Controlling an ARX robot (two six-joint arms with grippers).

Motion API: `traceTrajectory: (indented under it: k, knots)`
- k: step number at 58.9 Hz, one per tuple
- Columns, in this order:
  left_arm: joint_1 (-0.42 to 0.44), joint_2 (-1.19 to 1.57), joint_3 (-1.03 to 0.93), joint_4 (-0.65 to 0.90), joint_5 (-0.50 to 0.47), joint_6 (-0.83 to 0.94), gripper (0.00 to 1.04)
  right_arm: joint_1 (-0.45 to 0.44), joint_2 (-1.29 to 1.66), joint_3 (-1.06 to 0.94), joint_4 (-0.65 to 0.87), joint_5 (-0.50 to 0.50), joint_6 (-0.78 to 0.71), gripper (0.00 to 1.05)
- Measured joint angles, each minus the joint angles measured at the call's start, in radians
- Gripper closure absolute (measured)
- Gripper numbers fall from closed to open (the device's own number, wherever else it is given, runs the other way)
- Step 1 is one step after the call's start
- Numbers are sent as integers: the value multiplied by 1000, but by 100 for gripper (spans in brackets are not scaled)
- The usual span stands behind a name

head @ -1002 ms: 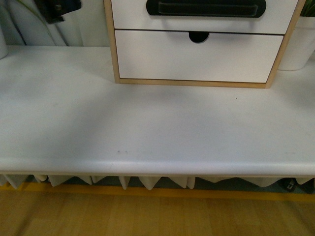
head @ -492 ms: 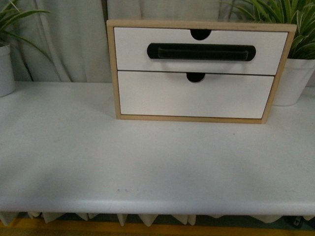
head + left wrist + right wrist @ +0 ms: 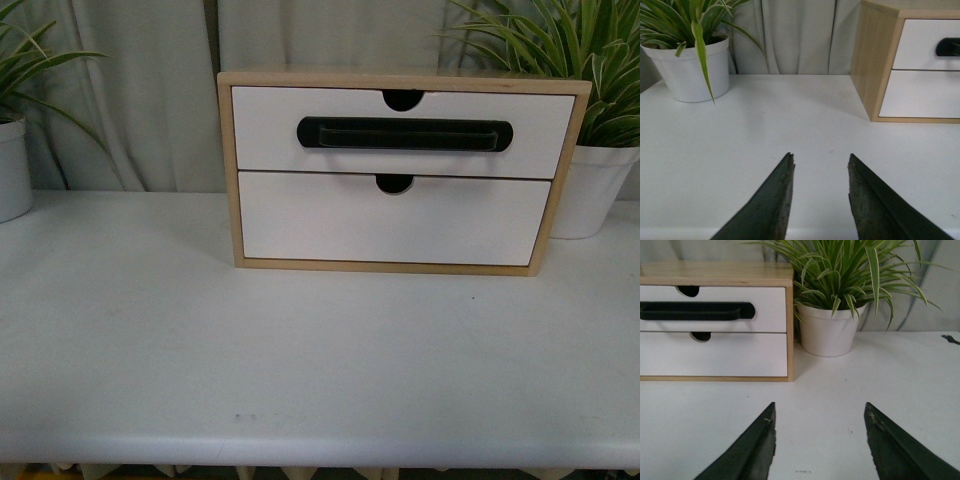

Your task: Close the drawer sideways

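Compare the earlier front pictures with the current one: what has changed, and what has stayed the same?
The front camera's view rose: the cabinet now sits lower in frame, the left plant and right plant now show leaves, and the floor has dropped out. A dark shape at upper left a second ago is gone. Nothing was gripped or released. The drawer stays flush in the cabinet.

Bare worktop (image 3: 320, 350) ahead of my left fingers (image 3: 772, 205) and my right fingers (image 3: 752, 452), and nothing sits between either pair. The cabinet (image 3: 228, 170) blocks the middle at the back. To its left there's a wide gap before the left pot (image 3: 10, 175). On the other side the right pot (image 3: 590, 190) stands just beside the cabinet wall, its leaves spreading wide, so it's tight there.
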Motion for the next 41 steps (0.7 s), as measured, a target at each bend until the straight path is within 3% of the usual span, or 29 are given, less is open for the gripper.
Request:
traceTrajectory:
  k: [11,14,41]
  knots:
    - [1,-72,-46,-28,2,-30,101,-62,-64,-58,0,-34,6,95]
    - [2,-92,-55,-38,3,-35,101,-62,-81,-71,0,-35,6,103]
    - [2,-246,-110,-134,4,-43,101,-63,-215,-148,-55,-37,8,104]
